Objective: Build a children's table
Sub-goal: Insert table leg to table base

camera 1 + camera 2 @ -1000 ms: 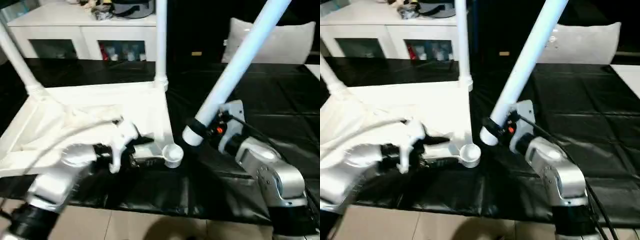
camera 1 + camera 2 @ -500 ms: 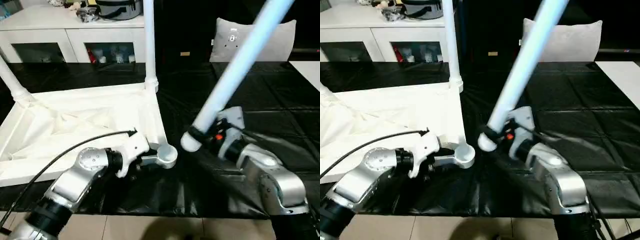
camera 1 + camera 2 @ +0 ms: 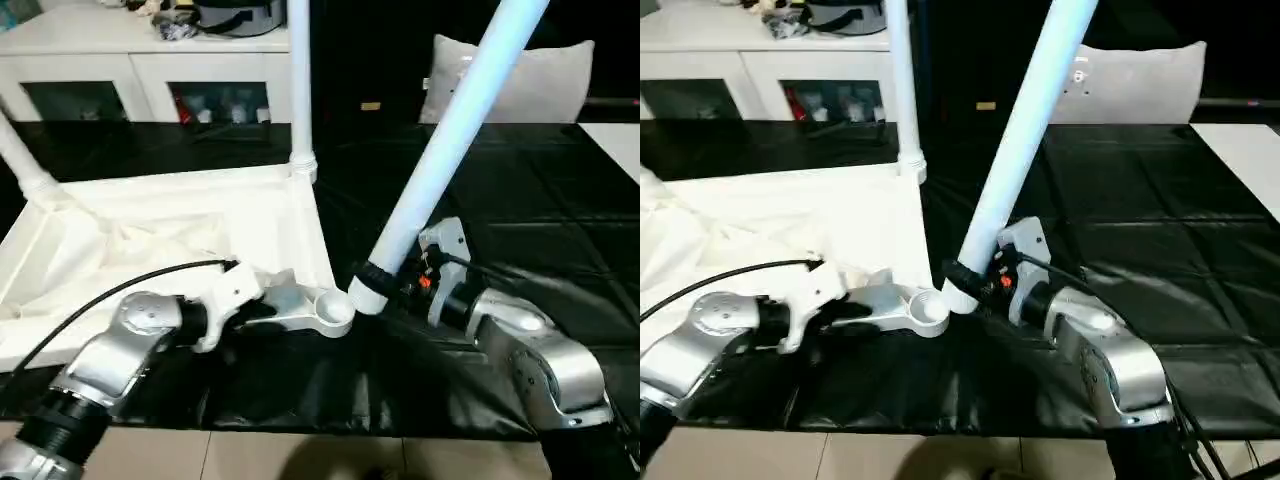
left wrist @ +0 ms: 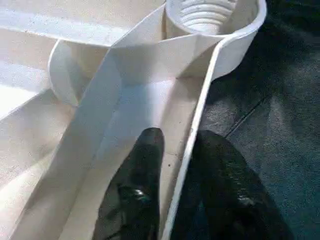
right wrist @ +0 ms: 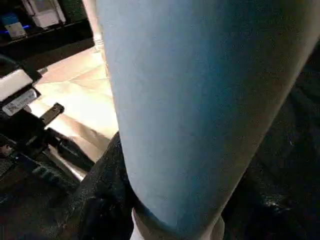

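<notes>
Underside up, white plastic table top (image 3: 180, 225) lies on black work surface (image 3: 520, 200); ribbed, round threaded corner socket (image 4: 210, 15). Two legs stand fitted. Left gripper (image 4: 185, 190) pinches the rim wall beside that socket. Right gripper (image 3: 385, 285) clamps a smooth tapered leg (image 3: 450, 130), tilted, its end at the socket.

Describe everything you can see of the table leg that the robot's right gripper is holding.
The leg is a long, smooth white tube, plastic by its look, tilted so its top leans away to the right and runs out of the picture. The right gripper clamps it near its lower end. That end sits right at the rim of the round corner socket of the upturned table top; it is not upright in the socket. The left gripper pinches the top's edge wall beside that socket.
</notes>
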{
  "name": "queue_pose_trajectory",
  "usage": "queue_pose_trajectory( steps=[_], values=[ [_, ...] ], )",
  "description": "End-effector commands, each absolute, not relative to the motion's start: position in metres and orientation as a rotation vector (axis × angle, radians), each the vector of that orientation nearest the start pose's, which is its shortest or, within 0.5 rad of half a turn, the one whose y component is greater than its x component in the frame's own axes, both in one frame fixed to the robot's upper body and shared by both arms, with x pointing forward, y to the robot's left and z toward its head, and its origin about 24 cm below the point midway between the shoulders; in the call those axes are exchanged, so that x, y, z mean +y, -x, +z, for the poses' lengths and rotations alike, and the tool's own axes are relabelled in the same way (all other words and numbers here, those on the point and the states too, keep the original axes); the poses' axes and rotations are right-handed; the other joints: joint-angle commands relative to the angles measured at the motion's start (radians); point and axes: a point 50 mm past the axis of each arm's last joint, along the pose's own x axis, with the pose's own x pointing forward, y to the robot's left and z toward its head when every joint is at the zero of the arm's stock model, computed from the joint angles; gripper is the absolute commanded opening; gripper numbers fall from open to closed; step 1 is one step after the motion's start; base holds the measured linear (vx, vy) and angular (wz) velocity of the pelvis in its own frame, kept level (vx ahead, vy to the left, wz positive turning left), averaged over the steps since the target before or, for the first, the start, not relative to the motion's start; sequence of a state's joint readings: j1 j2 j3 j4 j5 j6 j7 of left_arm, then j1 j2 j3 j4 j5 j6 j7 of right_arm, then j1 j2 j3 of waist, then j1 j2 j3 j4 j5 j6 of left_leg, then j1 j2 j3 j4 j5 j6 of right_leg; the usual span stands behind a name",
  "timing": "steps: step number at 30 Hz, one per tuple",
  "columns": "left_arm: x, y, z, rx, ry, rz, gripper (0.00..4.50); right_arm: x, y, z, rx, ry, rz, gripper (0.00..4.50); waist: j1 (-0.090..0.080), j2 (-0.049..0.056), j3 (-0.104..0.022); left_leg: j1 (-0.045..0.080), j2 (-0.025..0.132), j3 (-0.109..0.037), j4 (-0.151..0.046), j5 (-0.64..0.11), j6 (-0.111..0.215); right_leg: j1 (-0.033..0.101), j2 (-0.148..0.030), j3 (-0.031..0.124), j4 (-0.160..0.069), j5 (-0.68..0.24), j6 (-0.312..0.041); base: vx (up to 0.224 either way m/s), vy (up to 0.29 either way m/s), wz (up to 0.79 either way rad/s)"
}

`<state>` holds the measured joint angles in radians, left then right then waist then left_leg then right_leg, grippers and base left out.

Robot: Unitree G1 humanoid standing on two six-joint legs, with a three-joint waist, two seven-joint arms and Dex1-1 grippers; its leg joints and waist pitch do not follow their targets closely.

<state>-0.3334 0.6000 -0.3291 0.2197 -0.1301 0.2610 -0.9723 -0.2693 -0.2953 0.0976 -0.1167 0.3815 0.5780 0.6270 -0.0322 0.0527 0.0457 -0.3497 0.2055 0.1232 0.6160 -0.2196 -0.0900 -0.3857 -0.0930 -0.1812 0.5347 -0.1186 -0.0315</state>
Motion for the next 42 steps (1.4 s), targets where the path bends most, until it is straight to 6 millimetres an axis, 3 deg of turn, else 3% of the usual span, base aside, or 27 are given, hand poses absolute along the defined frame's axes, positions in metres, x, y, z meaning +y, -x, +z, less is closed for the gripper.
queue_pose_trajectory(
  steps=[1, 5, 6, 18, 25, 29, 37, 42],
  values=[
    [0.185, -0.28, 0.043, 0.535, -0.445, -1.098, 0.89, -0.122, -0.278, 0.094, 0.227, -0.077, 0.882, 1.91, 0.005, -0.006, -0.056, -0.004, 0.012, 0.003, -0.082, -0.29, 0.042, 0.049, -0.064, 0.045, -0.076, -0.554, -0.002, 0.0, 0.0, 0.0],
    [0.183, -0.283, 0.044, 0.526, -0.44, -1.118, 0.78, -0.123, -0.278, 0.096, 0.232, -0.064, 0.899, 1.91, 0.014, -0.011, -0.056, -0.004, 0.011, 0.002, -0.082, -0.294, 0.03, 0.051, -0.066, 0.046, -0.077, -0.571, 0.006, 0.0, 0.0, 0.0],
    [0.181, -0.284, 0.046, 0.511, -0.435, -1.131, 0.58, -0.123, -0.279, 0.097, 0.23, -0.051, 0.908, 1.91, 0.015, -0.011, -0.057, -0.005, 0.012, 0.001, -0.083, -0.287, 0.03, 0.052, -0.066, 0.047, -0.074, -0.559, 0.004, 0.0, 0.0, 0.0],
    [0.166, -0.283, 0.046, 0.443, -0.468, -1.29, 0.05, -0.11, -0.286, 0.099, 0.27, 0.026, 1.005, 1.91, 0.025, -0.018, -0.066, -0.015, 0.014, 0.011, -0.082, -0.177, 0.048, 0.058, -0.066, 0.064, -0.052, -0.446, -0.052, 0.0, 0.0, 0.0],
    [0.155, -0.284, 0.051, 0.382, -0.509, -1.4, 0.0, -0.108, -0.287, 0.086, 0.369, 0.073, 1.051, 1.91, 0.052, -0.02, -0.067, -0.007, 0.018, 0.023, -0.082, -0.13, 0.055, 0.048, -0.063, 0.075, -0.043, -0.426, -0.067, 0.0, 0.0, 0.0],
    [0.153, -0.284, 0.051, 0.38, -0.53, -1.442, 0.0, -0.108, -0.288, 0.082, 0.39, 0.077, 1.058, 1.91, 0.058, -0.024, -0.068, -0.007, 0.021, 0.025, -0.083, -0.123, 0.052, 0.048, -0.064, 0.079, -0.038, -0.411, -0.071, 0.0, 0.0, 0.0],
    [0.145, -0.287, 0.056, 0.346, -0.537, -1.508, 0.0, -0.107, -0.29, 0.074, 0.436, 0.055, 1.079, 1.91, 0.068, -0.03, -0.059, 0.0, 0.014, 0.032, -0.084, -0.177, 0.038, 0.04, -0.061, 0.079, -0.055, -0.519, -0.036, 0.0, 0.0, 0.0],
    [0.145, -0.295, 0.059, 0.314, -0.466, -1.441, 0.0, -0.118, -0.286, 0.067, 0.418, -0.101, 1.034, 1.91, 0.068, -0.028, -0.054, 0.003, 0.013, 0.029, -0.086, -0.208, 0.034, 0.038, -0.061, 0.076, -0.063, -0.547, -0.023, 0.0, 0.0, 0.0]
  ],
)
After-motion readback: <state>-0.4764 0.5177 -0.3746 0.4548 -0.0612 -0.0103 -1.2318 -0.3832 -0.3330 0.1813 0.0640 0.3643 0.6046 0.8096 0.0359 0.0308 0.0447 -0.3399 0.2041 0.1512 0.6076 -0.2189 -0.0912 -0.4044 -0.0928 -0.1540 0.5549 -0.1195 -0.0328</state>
